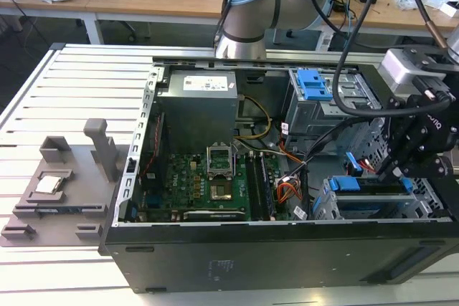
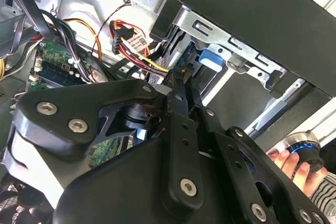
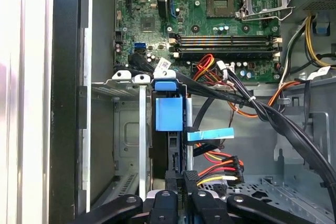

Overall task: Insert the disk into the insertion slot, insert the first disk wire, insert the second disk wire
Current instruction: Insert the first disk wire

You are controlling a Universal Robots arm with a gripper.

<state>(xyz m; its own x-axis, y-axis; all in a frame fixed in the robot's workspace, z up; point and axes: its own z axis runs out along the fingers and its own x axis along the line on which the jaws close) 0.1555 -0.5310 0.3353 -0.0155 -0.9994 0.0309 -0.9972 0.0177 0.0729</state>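
The disk sits inside the insertion slot [image 1: 423, 198], the low grey cage in the case's near corner on the exterior view's right. Its blue carrier bracket [image 1: 347, 184] [image 3: 169, 114] [image 2: 212, 59] shows at the end facing the motherboard. My black gripper [image 1: 394, 173] [image 3: 182, 178] [image 2: 180, 83] hangs over the slot at the disk's other end, fingers nearly shut, most likely gripping that end. A red, yellow and black power wire [image 3: 223, 165] and a black cable with a blue tab [image 3: 210, 135] lie loose beside the disk.
The taller grey bay with a blue ribbed latch [image 1: 314, 84] stands behind the slot. Black cable bundles [image 3: 273, 116] cross the case beside the motherboard [image 1: 193, 184]. A person's hand [image 2: 291, 162] holds a blue-ringed knob outside the case wall. A grey fixture [image 1: 61, 191] lies at the exterior view's left.
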